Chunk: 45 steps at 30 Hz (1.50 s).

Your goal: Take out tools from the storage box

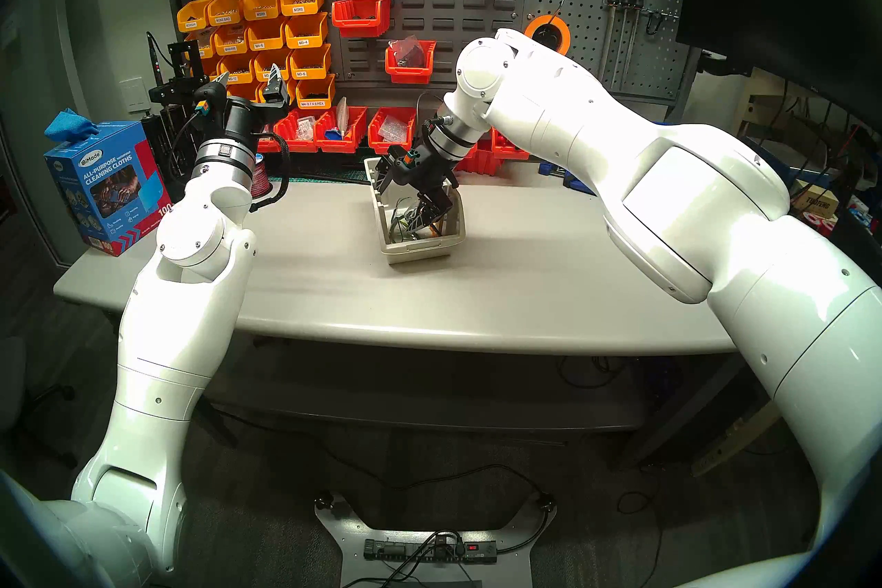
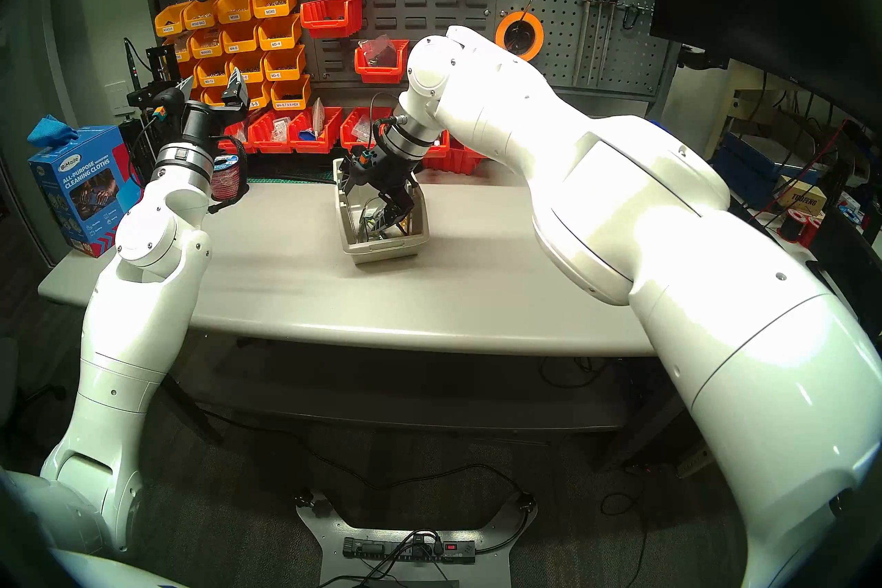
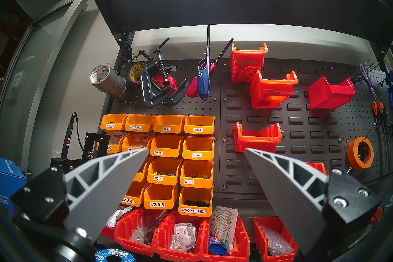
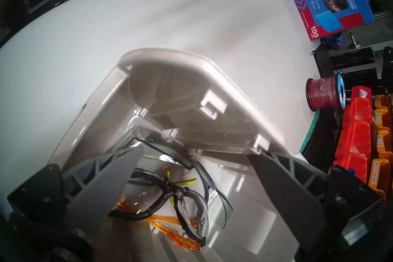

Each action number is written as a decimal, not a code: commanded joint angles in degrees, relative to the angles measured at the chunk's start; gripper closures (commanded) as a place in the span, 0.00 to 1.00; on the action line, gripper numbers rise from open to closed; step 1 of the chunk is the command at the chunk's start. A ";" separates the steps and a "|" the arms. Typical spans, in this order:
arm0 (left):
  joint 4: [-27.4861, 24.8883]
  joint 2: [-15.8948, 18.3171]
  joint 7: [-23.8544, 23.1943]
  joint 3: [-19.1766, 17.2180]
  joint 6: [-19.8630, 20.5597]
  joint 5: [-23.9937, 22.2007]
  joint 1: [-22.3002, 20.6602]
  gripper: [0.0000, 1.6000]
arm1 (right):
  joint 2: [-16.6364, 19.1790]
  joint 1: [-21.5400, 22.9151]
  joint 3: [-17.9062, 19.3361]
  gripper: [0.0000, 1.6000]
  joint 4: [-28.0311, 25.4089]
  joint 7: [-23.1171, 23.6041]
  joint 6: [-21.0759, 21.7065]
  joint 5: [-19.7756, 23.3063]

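- Right claw [image 4: 194, 150] is held wide apart inside the storage box [image 1: 420, 250], nothing gripped.
- Safety glasses [image 4: 180, 208] are seen lying in the box, just under the fingers; none taken out yet.
- Left claw [image 3: 195, 151] is spread, empty, raised toward the pegboard [image 3: 297, 127].
- Surface [image 1: 525, 277]: no glasses laid out; whole task remains.

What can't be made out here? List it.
- Head views: the right gripper hides most of the storage box contents.
- Right wrist view: its fingers cover part of the safety glasses; how many pairs is unclear.
- Left wrist view: the box is out of frame.
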 commanded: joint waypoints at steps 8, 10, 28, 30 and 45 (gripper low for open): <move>-0.48 0.09 0.08 -0.23 -0.23 0.13 -0.92 0.00 | 1.22 -1.04 -5.14 0.00 -3.01 6.12 1.68 4.04; -0.48 0.09 0.08 -0.23 -0.23 0.14 -0.92 0.00 | 1.37 -1.07 -5.68 0.00 -3.35 6.25 1.91 4.63; -0.47 0.08 0.09 -0.23 -0.24 0.15 -0.94 0.00 | 2.07 0.68 -7.88 0.00 -2.53 5.06 2.98 6.17; -0.47 0.08 0.09 -0.23 -0.24 0.15 -0.94 0.00 | 2.18 1.27 -8.31 0.00 -1.99 4.90 2.70 6.25; -0.47 0.08 0.08 -0.23 -0.24 0.15 -0.94 0.00 | 1.14 2.58 -9.51 0.75 0.12 4.91 1.84 7.05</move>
